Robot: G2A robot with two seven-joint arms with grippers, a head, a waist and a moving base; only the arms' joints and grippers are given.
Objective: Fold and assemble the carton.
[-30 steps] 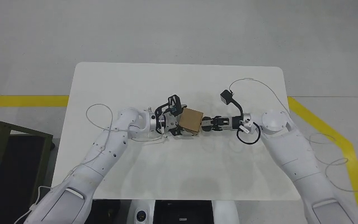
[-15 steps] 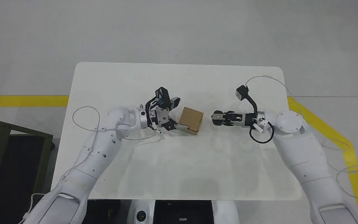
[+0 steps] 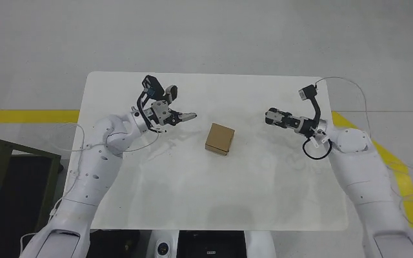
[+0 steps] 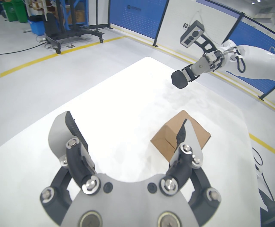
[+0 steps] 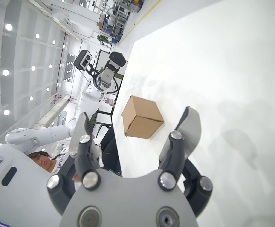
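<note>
Carton [image 3: 220, 138] folded up into a closed box, resting flat on the table [image 3: 258, 193]. Left claw [image 3: 185, 118] fingers spread apart, holding nothing, well apart off the carton's left side. Right claw [image 3: 269, 117] likewise spread, empty, well apart to the carton's right.

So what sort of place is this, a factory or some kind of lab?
Probably a robot lab or industrial test hall. It has yellow floor lines, blue partition panels and a white table with a small carton on it.
</note>
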